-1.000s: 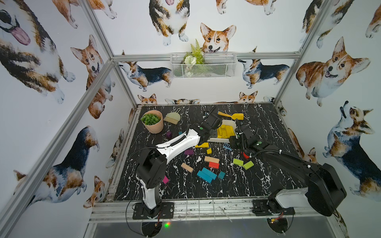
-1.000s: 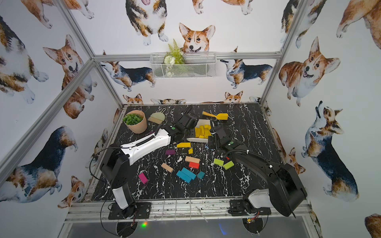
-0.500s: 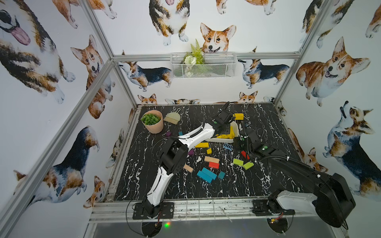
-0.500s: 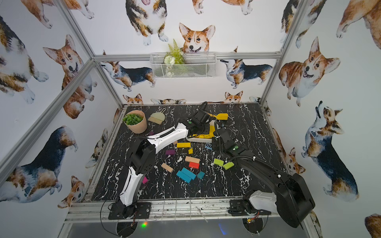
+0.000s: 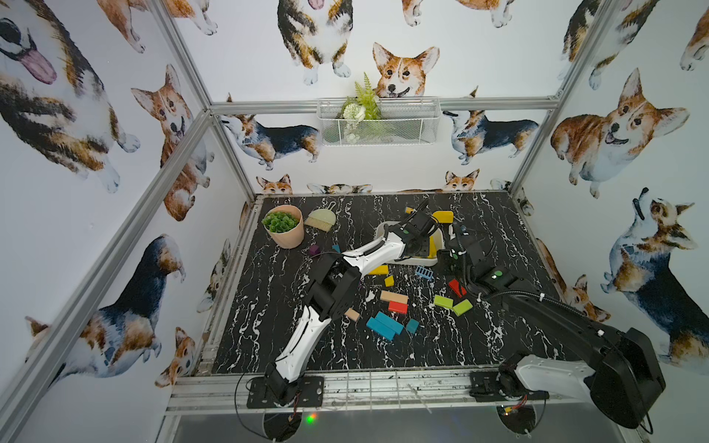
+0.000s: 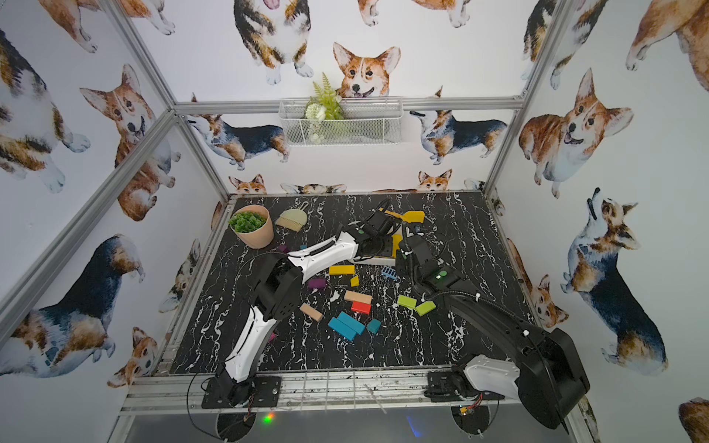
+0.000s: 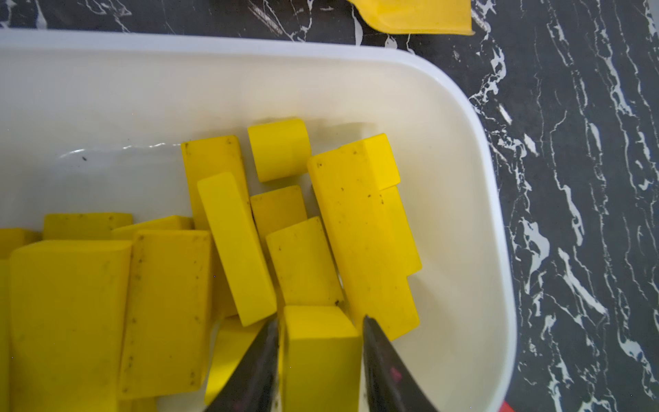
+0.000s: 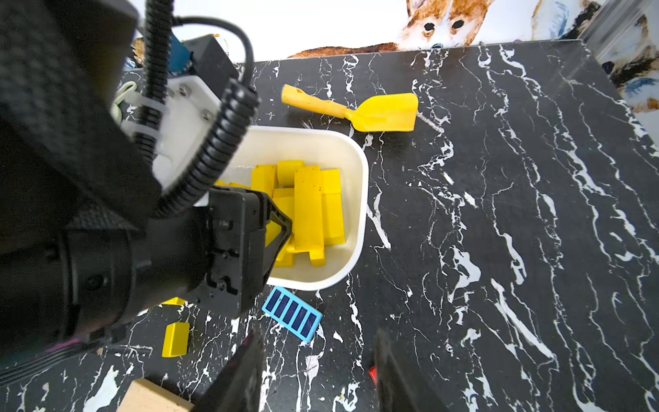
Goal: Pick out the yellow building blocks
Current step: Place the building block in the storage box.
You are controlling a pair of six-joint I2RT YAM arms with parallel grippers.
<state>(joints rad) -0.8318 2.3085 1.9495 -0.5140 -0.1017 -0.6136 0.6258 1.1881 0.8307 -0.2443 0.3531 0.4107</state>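
My worktop point(image 5: 506, 222), black marble, carries: white bin point(image 8: 361, 214), shovel point(image 8: 387, 112), plant pot point(image 5: 287, 237), two yellow building blocks point(image 5: 378, 270), mixed coloured blocks point(image 5: 385, 326).

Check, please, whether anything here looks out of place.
Yes: a yellow bar and a small yellow block lie loose on the table outside the white bin, while the other yellow blocks are piled inside it.

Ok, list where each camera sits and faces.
Top views: high over the front edge, looking down on the table; left arm and right arm show.
Left wrist: on that arm, looks down into the white tub; left hand straddles a yellow block.
Right wrist: on that arm, faces the back wall; right hand and left arm show.
Shared: both wrist views show white tub and yellow shovel.
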